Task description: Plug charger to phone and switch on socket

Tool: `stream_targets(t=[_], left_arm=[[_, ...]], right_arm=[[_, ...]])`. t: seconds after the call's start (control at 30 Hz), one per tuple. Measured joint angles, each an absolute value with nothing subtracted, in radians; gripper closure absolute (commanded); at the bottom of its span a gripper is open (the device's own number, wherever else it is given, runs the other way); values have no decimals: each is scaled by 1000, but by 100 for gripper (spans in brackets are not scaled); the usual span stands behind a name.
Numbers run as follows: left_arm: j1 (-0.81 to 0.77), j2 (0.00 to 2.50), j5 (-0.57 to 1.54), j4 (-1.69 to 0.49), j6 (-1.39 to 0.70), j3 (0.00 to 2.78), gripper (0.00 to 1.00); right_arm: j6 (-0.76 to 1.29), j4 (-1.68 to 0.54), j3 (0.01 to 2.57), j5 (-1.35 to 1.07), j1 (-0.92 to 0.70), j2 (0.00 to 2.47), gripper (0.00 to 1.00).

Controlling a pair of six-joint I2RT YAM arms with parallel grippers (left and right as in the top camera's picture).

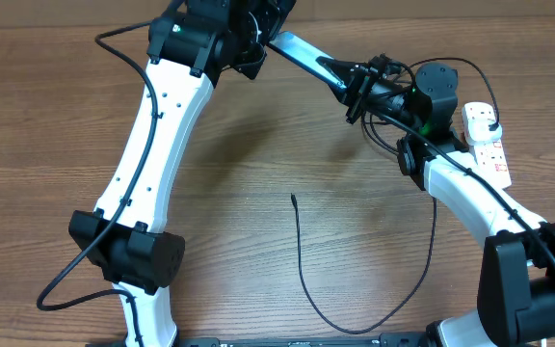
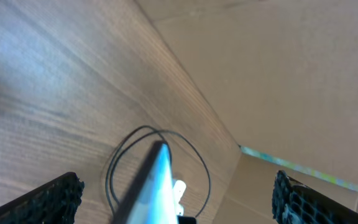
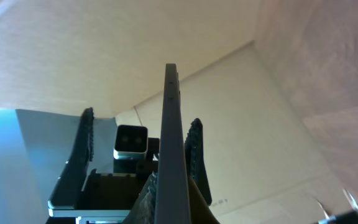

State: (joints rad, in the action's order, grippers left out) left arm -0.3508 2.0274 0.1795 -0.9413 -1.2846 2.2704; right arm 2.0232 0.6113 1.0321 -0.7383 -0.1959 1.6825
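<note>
The phone (image 1: 302,56) is held in the air at the back of the table, between the two grippers, its screen glowing light blue. My right gripper (image 1: 356,93) is shut on its right end; in the right wrist view the phone (image 3: 171,137) shows edge-on, rising from the gripper (image 3: 173,208). My left gripper (image 1: 258,46) is open, with the phone's other end (image 2: 151,183) between its wide-apart fingers (image 2: 179,196), touching neither. The charger's black cable (image 1: 298,246) lies in a loop on the table, its tip (image 1: 294,198) free. The white socket (image 1: 487,145) lies at the right edge.
The left arm (image 1: 147,164) crosses the table's left side and the right arm (image 1: 470,193) crosses the right side, above part of the cable. A beige wall (image 2: 278,74) stands behind the table. A thin black wire loop (image 2: 114,165) shows behind the phone.
</note>
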Motion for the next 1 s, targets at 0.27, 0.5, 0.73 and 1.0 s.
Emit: stream_targets(t=[0.27, 0.5, 0.73, 1.0], left_arm=[[-328, 2027, 187, -893, -1235, 2270, 1], [-305, 2027, 233, -845, -1180, 2270, 2], [-301, 2027, 271, -834, -1148, 2270, 9], [-301, 2037, 408, -766, -1100, 2266, 7]], right_arm=[[2024, 733, 1032, -700, -196, 1682, 96], [2023, 715, 1032, -672, -196, 1682, 96], [2024, 717, 1032, -635, -196, 1682, 96], [2024, 769, 1032, -609, -197, 1682, 96]])
